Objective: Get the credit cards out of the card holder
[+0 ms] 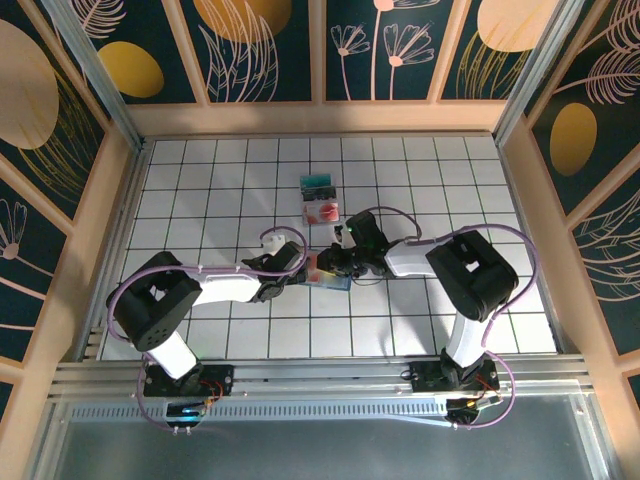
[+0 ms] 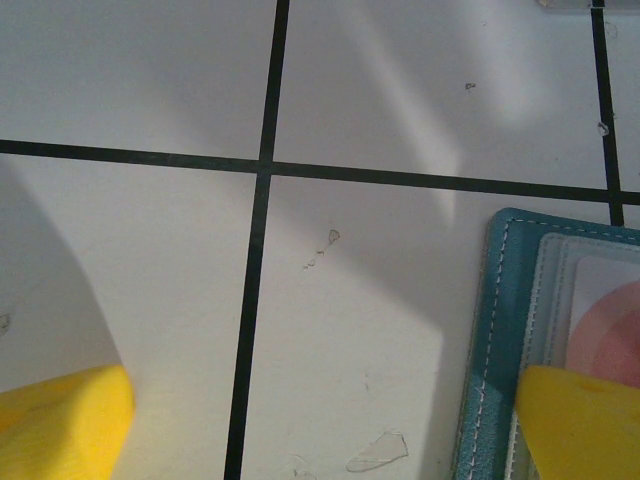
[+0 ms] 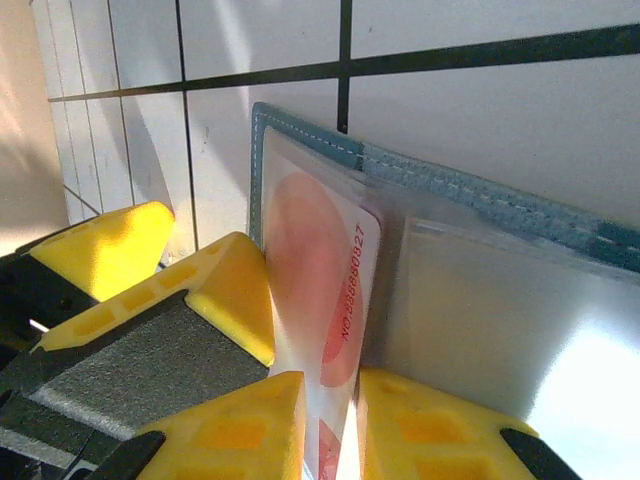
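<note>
- Card holder (image 1: 330, 278) (image 2: 495, 350) (image 3: 480, 190): slate-blue, with pale stitching along its edge. It is laid open on the table near its middle, between the two grippers, and clear pockets are seen inside.
- Pink-disc card (image 3: 320, 260): whitish and lodged in one leaf of the holder. A red line of print runs along its edge, reading "NO." and then a row of digits beginning 8888; the last digits are not surely read.
- Right gripper (image 1: 338, 262) (image 3: 330, 420): narrowed onto the near edge of the pink-disc card, with one yellow fingertip on each face.
- Left gripper (image 1: 300, 265) (image 2: 320, 425) (image 3: 175, 270): jaws spread wide. One fingertip is set over the holder's edge and the other over bare tile; contact cannot be told.
- Teal card (image 1: 320, 185) and whitish card (image 1: 322, 212), the latter with a red mark: laid just beside each other farther back, well apart from the holder. No writing on them can be read.
- Table (image 1: 200, 200): white, ruled into squares by dark lines, with small scuffs.
- Walls (image 1: 270, 50): dark teal panels with gold discs and pink line-drawn plants, framed in pale wood.
</note>
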You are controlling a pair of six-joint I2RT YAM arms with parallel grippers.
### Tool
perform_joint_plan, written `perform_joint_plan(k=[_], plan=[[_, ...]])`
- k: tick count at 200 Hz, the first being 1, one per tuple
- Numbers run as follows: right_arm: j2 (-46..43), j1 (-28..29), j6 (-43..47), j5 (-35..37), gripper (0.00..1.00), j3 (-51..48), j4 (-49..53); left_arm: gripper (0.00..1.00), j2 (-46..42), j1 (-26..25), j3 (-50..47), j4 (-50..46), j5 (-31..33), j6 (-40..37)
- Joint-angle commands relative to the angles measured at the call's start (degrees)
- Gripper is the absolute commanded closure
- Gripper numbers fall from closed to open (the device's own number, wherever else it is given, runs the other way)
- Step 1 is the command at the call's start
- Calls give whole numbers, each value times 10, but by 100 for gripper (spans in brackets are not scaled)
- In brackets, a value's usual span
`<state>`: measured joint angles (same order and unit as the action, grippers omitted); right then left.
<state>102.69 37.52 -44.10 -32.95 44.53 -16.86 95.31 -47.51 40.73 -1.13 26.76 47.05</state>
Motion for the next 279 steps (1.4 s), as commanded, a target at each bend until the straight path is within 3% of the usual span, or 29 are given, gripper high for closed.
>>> perform_joint_plan(k=[1,25,65,199,279], plan=[[2,-1,-22,-40,84,-8,-83,1,18,1,-3,-41,-46,-1],[-2,-9,-30,-49,94,-21,-108,1,14,1,-3,-46,-46,2],[-14,-19,-27,-47,100,-34,-107,1,12,1,5,-57,-42,7],[-63,-58,25,-8,98,-47,8,1,-8,1,-6,-74,-36,26],[-70,-58,24,-10,99,-41,18,1,-35,-14,29,-44,-17,-13]])
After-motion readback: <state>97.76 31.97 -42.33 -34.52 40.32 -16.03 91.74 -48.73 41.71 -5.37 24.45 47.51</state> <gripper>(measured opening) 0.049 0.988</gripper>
